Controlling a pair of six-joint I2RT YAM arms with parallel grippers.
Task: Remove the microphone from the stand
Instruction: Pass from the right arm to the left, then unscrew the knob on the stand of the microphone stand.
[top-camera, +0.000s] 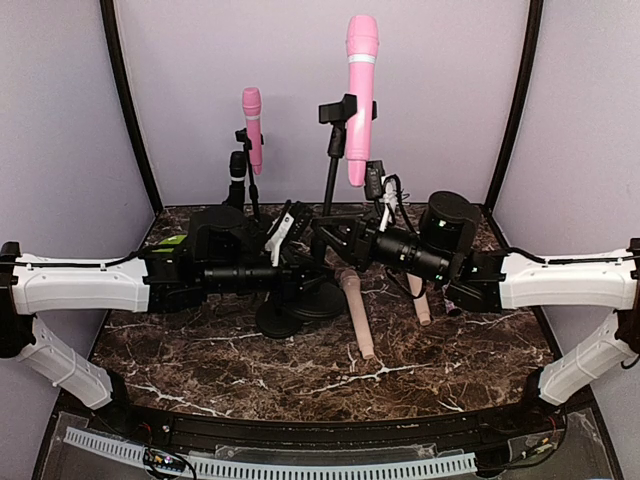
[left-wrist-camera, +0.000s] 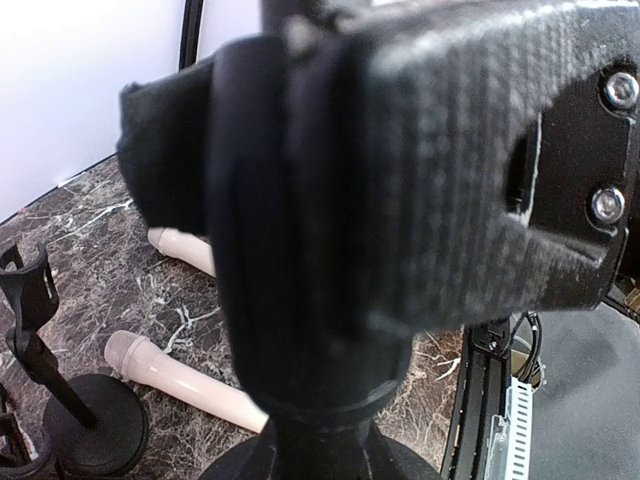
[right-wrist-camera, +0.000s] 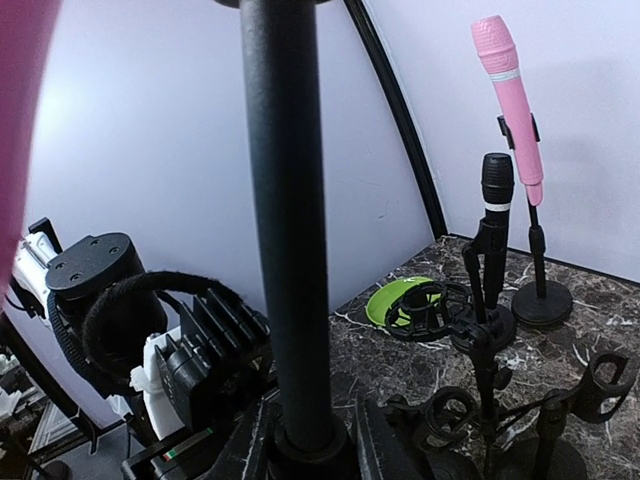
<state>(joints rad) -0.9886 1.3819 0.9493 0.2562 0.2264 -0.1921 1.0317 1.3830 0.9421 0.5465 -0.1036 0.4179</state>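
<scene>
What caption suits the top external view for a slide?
Left arm and right arm meet at the stand holding a pink microphone; two beige microphones lie on the marble table.

I see the pink microphone (top-camera: 361, 90) upright at top centre. It sits clipped in its black stand (top-camera: 331, 185).

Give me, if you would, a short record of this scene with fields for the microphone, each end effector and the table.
target: tall pink microphone, upright in the clip of its stand, not yet removed
right end effector: shut on the stand's pole
left end effector: fingers on either side of a black stand column; grip unclear
back left: small pink microphone and black microphone, each upright
table: two beige microphones lying flat
</scene>
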